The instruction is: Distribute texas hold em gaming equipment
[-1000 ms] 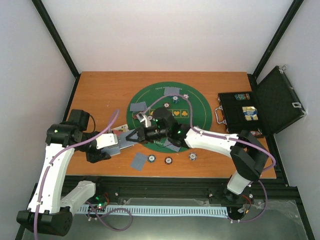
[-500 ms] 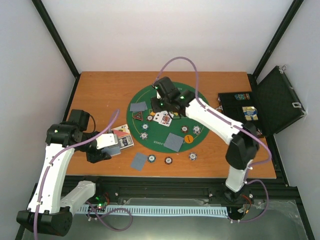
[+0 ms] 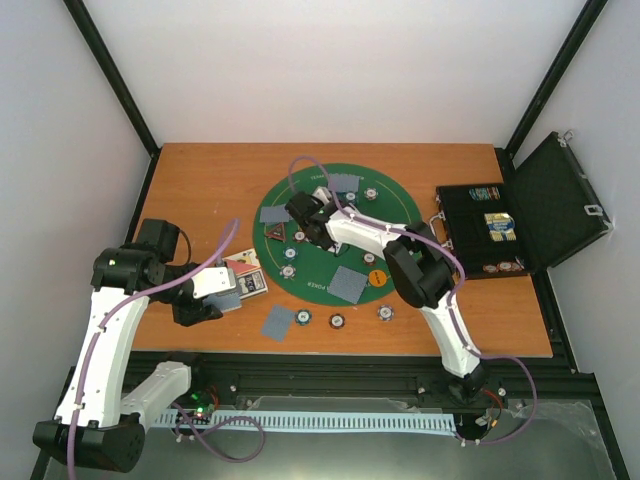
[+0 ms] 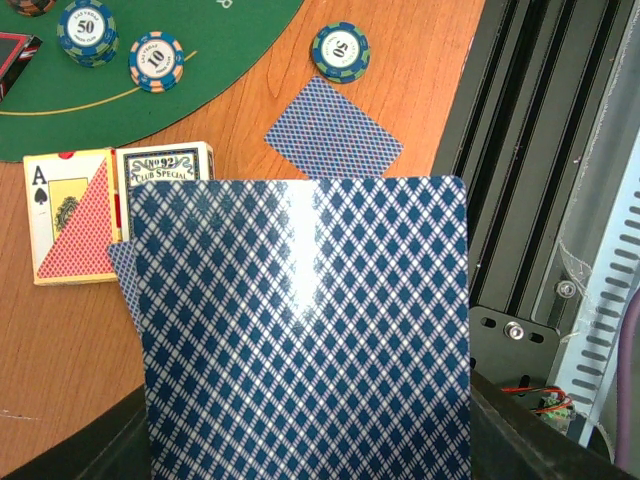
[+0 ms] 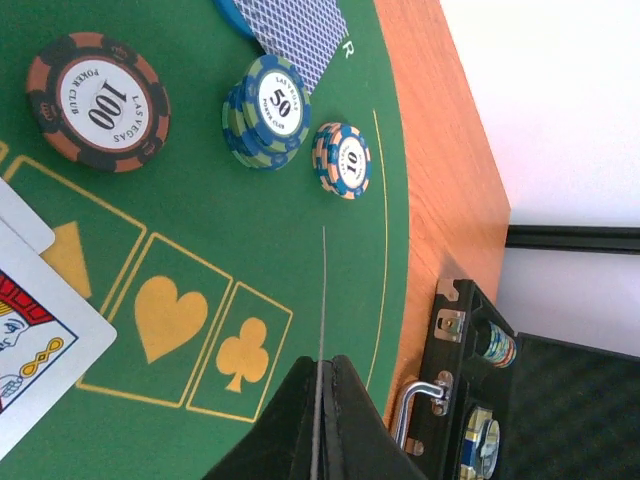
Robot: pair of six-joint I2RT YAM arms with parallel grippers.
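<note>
Right gripper pinches one card edge-on, with chips stacked just ahead of it; a careless release could topple them. Left gripper is clamped on the deck, which may fan loose.

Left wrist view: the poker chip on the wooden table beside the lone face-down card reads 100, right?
No. The left wrist view shows that poker chip reads 50; it does lie on the wooden table beside the lone face-down card.
</note>
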